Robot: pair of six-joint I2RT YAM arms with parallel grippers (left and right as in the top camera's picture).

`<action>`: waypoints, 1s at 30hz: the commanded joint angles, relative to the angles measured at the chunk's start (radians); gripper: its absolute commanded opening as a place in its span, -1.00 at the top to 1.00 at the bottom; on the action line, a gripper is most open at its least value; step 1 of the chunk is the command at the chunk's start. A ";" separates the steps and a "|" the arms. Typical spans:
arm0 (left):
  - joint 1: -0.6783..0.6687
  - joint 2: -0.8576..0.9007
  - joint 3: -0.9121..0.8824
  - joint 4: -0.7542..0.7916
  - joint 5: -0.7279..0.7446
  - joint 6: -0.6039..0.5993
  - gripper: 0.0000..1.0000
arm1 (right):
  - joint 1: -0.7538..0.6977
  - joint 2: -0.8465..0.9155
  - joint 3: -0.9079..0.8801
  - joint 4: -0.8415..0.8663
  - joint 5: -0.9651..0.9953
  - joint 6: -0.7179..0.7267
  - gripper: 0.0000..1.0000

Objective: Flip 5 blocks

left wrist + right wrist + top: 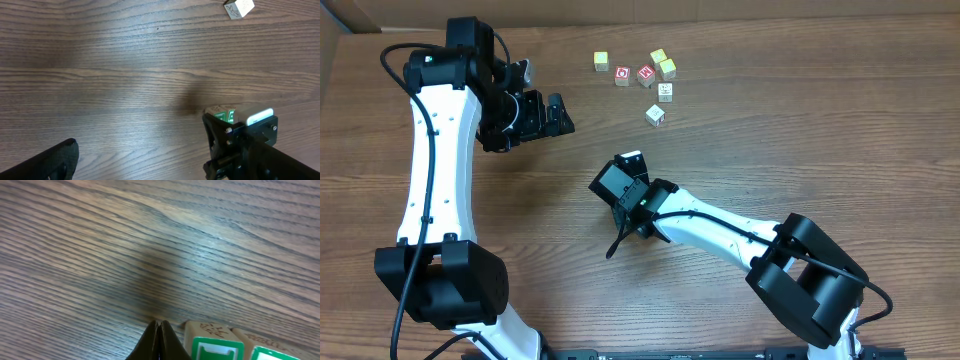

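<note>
At mid-table, on the brown wood-grain table top (800,120), the right claw (159,330) stands pinched fully together. Its two black tips meet in a point close over the wood, and nothing is held between them.

Just beside those tips, to their right in the right wrist view, sits the nearer green-faced cube (216,349), a tiny pale wooden block with a green-bordered face. The second green-faced cube (265,352) lies just beyond it. Whether the nearer one touches the finger cannot be told.

The lower white cube (655,115) and the upper white cube (665,92) lie further up the table, apart from both claws. The lower one is the closer to the right claw.

The left claw (560,114) is spread to its widest and holds nothing. It sits to the left of the white cubes, well clear of them.

Three plain yellow cubes (667,69) and two red-faced cubes (645,74) are clustered above the white pair.

Markings: the nearer green-faced cube carries a dark printed symbol on one side. The lower white cube shows a similar dark figure, and the red faces bear white marks. None of these can be read.
</note>
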 commanded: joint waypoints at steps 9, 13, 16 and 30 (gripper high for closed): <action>-0.006 0.011 0.020 0.003 -0.004 0.011 -0.99 | -0.018 0.004 0.018 -0.045 0.037 0.008 0.92; -0.006 0.011 0.020 0.003 -0.004 0.011 -0.99 | -0.018 0.004 0.018 -0.045 0.037 0.008 0.92; -0.006 0.011 0.020 0.003 -0.004 0.011 -1.00 | -0.018 0.004 0.018 -0.040 0.037 0.008 0.92; -0.006 0.011 0.020 0.003 -0.004 0.011 -0.99 | -0.093 -0.116 0.130 -0.089 -0.018 0.026 0.63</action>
